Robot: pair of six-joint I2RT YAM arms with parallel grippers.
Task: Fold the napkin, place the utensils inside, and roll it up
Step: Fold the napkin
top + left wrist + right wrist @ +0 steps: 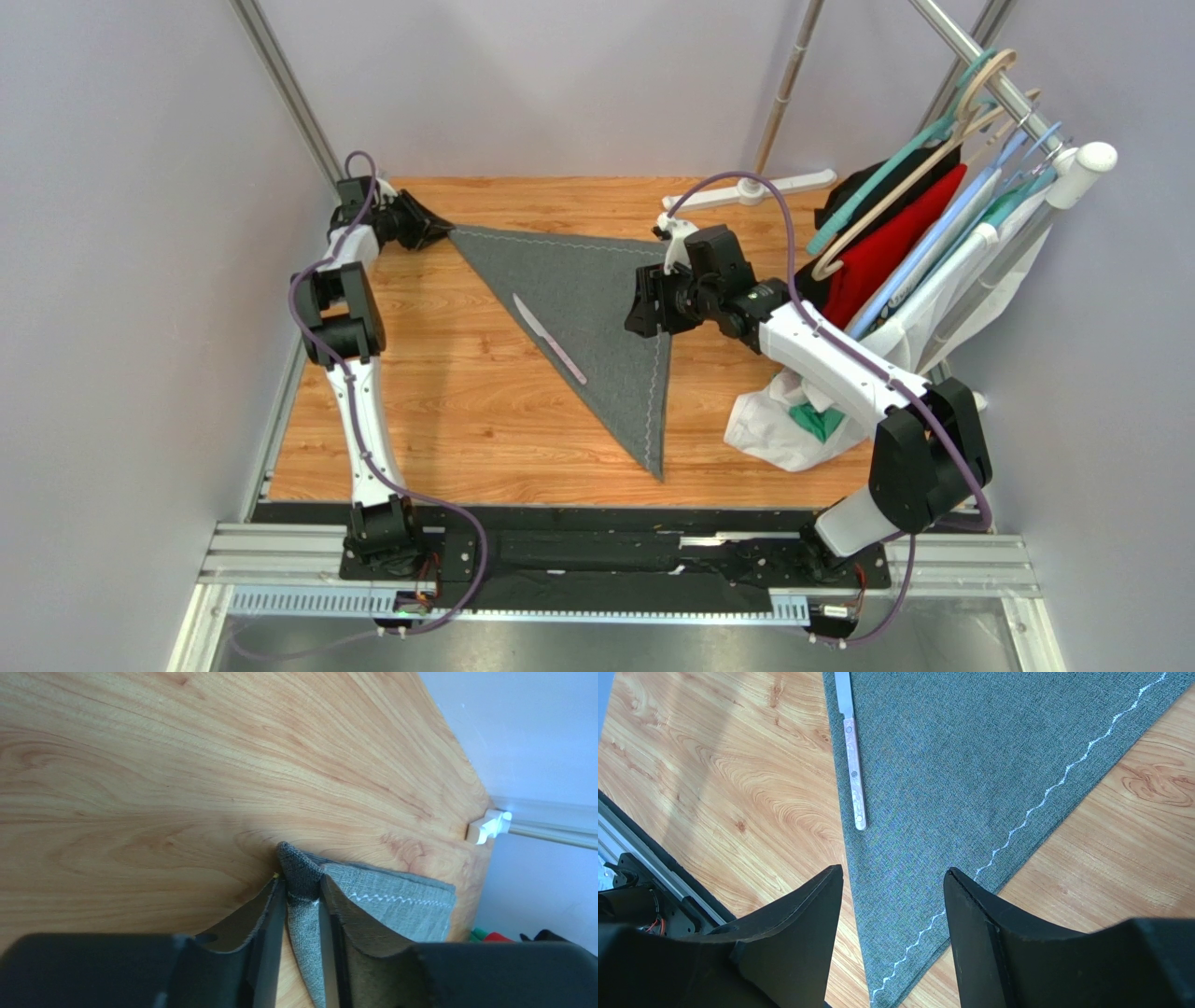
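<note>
Grey felt, folded into a triangle, is how the napkin (596, 301) lies on the wooden table (449, 406) in the top view. One short edge runs along the far side, another runs down the right, and the long folded edge slants from the far-left corner to the near point. One utensil (549, 339) rests on the cloth just inside that folded edge, with its long axis parallel to the edge. The left gripper (428, 231) is at the far-left corner. The right gripper (643, 308) is over the right edge, near the far-right corner and well apart from the utensil.

In the left wrist view, the napkin's corner (309, 882) stands bunched and upright between the two fingers (270, 917). The left gripper (303, 896) is narrowed onto the cloth and pinches it.

In the right wrist view, the right gripper (892, 882) hangs above the napkin (962, 763) with its jaws spread wide and nothing between them. The pale stitched edge (1046, 798) passes below the gap between the jaws. The utensil (852, 756) lies along the unstitched edge and ahead of the left finger. Its pinkish handle end points toward the gripper.
</note>
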